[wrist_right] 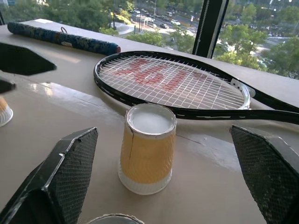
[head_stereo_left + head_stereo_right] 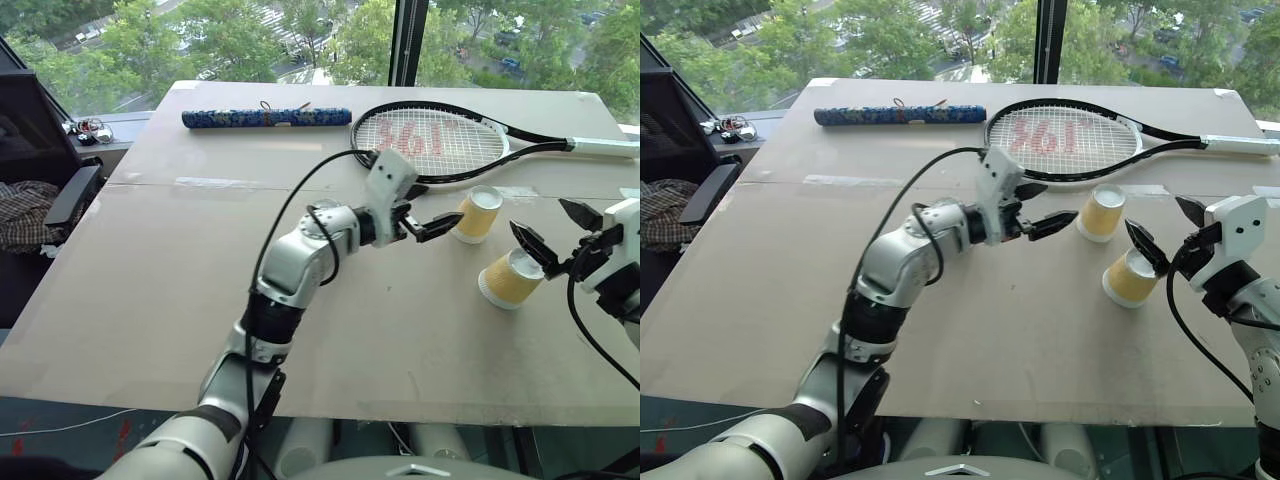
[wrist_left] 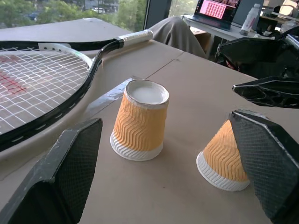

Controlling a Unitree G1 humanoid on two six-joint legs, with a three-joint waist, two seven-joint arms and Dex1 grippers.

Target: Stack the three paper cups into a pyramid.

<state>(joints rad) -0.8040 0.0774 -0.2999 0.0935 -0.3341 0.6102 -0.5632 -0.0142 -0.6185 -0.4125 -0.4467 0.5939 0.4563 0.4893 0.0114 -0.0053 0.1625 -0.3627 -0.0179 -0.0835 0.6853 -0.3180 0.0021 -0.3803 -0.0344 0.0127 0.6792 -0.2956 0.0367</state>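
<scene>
A: Entry. Two paper cups on the worktop, both upside down, near its right edge. The far cup (image 2: 477, 214) stands upright on its rim just beside the tennis racket (image 2: 430, 140) head. The near cup (image 2: 510, 278) sits level, closer to the right edge.

B: Third cup?

A: The right wrist view shows a rim (image 1: 115, 218) between that end effector's fingers; I can't tell which cup it is. That view also catches a cup edge (image 1: 4, 112) beside the other arm's fingertips.

B: End effectors?

A: Left end effector (image 2: 432, 227) has its fingers apart, holding nothing, tips just short of the far cup. Right end effector (image 2: 555, 235) is spread wide above and beside the near cup, not touching it.

B: Anything else?

A: A blue patterned tube (image 2: 266, 117) along the far edge. The left wrist view adds a laptop (image 3: 216, 8) on a desk behind.
</scene>
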